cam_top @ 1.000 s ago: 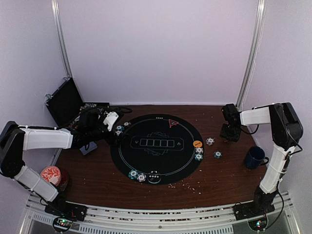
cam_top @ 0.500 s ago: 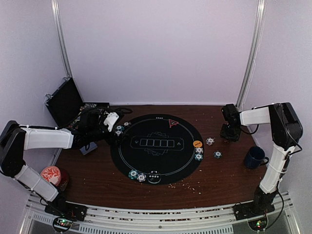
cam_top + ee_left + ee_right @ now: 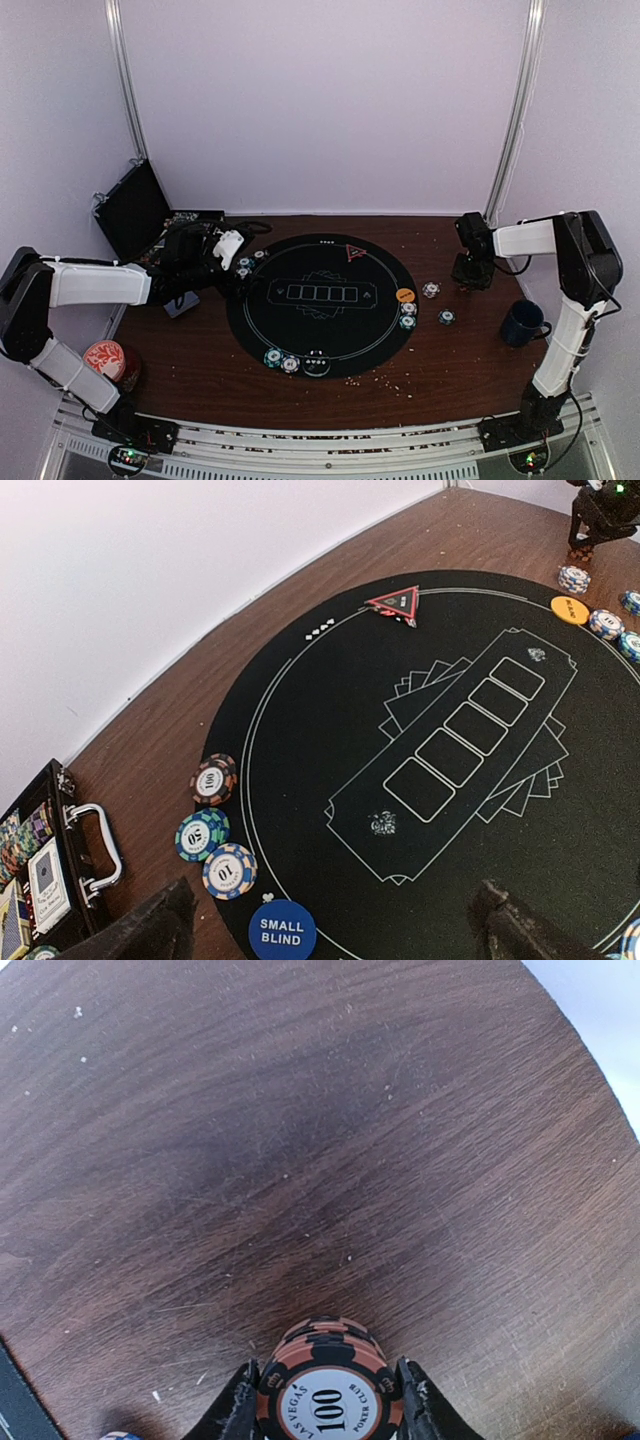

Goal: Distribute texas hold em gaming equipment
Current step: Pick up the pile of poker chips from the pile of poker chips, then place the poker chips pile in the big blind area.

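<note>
My right gripper (image 3: pixel 328 1400) is shut on a short stack of orange-and-black "100" poker chips (image 3: pixel 325 1355), standing on the bare wood right of the round black mat (image 3: pixel 320 330). In the top view that gripper (image 3: pixel 470 272) sits at the far right. My left gripper (image 3: pixel 335 930) hangs open over the mat's left edge, holding nothing. Below it lie three chip stacks (image 3: pixel 213 780) and a blue "small blind" button (image 3: pixel 282 931). A red triangle marker (image 3: pixel 397 602) lies at the mat's far side. An orange button (image 3: pixel 405 295) lies at its right rim.
An open black case (image 3: pixel 135 210) with cards and chips stands at the back left. A dark blue mug (image 3: pixel 522 323) is near the right arm, a red-topped can (image 3: pixel 105 360) at the front left. More chips (image 3: pixel 431 290) lie right of the mat and at its near rim (image 3: pixel 281 360).
The right gripper's fingers have closed in onto the orange chip stack. The left arm has barely moved.
</note>
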`<control>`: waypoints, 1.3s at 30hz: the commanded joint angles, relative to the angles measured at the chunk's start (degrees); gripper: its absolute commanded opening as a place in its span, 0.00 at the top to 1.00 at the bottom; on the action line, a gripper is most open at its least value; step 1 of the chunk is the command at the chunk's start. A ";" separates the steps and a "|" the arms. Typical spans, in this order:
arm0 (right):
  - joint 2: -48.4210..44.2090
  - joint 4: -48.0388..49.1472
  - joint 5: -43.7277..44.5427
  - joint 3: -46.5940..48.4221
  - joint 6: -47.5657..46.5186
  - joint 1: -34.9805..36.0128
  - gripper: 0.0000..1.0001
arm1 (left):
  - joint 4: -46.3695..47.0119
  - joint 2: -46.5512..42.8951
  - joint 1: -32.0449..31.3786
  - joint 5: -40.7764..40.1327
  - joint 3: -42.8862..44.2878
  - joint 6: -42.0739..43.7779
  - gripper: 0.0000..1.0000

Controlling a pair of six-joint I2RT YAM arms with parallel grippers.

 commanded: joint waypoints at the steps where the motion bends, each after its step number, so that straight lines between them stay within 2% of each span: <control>1: -3.85 0.70 1.60 -0.84 0.34 0.55 0.62 | 2.74 0.63 0.36 -0.12 1.07 -0.46 0.02; 7: -6.58 0.26 2.97 -1.21 0.59 2.37 0.65 | 2.82 0.85 0.39 -0.29 1.12 -0.45 0.02; 12: -10.09 -0.96 4.32 -1.62 1.04 6.52 0.65 | 2.82 1.07 0.41 -0.55 1.20 -0.44 0.02; 19: -15.76 -3.66 8.20 -3.54 2.67 17.18 0.65 | 2.82 1.20 0.36 -0.76 1.29 -0.42 0.02; 28: -17.61 -5.95 11.61 -5.89 11.48 35.30 0.65 | 2.65 1.15 0.40 -1.18 1.38 -0.41 0.02; 39: -13.69 -5.78 11.76 -8.64 21.17 45.86 0.64 | 2.47 1.05 0.39 -1.22 1.46 -0.46 0.02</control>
